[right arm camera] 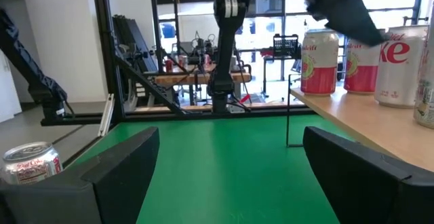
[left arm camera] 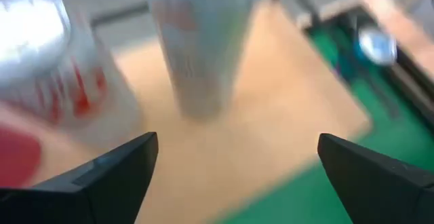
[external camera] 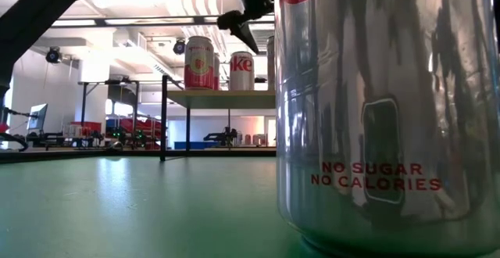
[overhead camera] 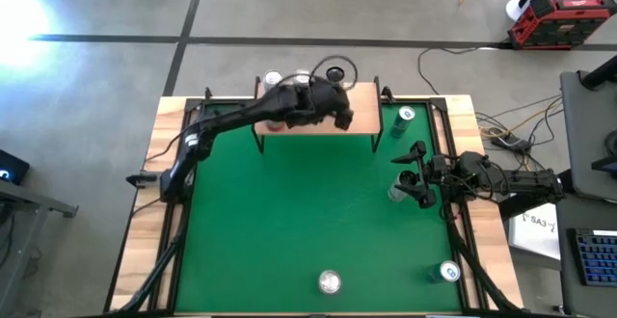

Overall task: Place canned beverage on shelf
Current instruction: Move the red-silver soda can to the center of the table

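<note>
My left gripper is over the shelf, fingers spread wide, nothing held; the silver can stands upright on the board w/ other cans beside it. Best to back off straight & level so neither finger clips it. Right gripper, also open & empty, waits by a can on the mat, near the right edge.

Two dark, matte arms, both black all over; the left tool shows blunt wedge fingers, the right tool chunky black housings.
</note>
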Action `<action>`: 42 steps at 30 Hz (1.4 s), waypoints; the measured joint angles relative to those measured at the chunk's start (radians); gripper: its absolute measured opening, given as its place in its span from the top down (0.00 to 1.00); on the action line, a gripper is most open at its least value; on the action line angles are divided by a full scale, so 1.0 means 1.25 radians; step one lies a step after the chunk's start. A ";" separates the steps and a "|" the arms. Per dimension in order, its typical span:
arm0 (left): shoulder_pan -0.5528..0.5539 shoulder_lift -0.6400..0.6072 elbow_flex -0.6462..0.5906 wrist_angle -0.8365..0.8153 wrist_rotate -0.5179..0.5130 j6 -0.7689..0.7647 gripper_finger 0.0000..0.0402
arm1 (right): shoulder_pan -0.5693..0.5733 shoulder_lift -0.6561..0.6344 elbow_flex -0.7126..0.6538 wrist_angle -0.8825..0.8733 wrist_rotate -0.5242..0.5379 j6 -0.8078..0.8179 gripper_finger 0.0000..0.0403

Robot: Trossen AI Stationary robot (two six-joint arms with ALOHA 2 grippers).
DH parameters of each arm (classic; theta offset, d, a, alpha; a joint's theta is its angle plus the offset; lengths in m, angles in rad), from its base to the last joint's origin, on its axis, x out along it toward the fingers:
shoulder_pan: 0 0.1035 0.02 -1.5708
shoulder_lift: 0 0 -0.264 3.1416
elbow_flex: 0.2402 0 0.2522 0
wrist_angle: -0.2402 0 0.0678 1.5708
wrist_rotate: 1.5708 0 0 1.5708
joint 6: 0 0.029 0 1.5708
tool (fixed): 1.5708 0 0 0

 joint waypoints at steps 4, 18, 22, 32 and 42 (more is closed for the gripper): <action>-0.052 -0.001 0.000 -0.145 0.083 -0.115 0.05 | 0.000 0.000 0.000 0.000 0.000 0.000 0.11; -0.324 0.009 -0.001 -0.306 0.318 -0.549 0.05 | 0.000 0.000 0.000 0.000 0.000 0.000 0.11; -0.419 0.029 -0.001 -0.277 0.305 -0.642 0.05 | 0.000 0.000 0.000 0.000 0.000 0.000 0.11; -0.526 0.108 -0.001 -0.170 0.367 -0.739 0.02 | 0.000 0.000 0.000 0.000 0.000 0.000 0.11; -0.556 0.129 0.000 -0.081 0.364 -0.544 0.01 | 0.000 0.000 0.000 0.000 0.000 0.000 0.11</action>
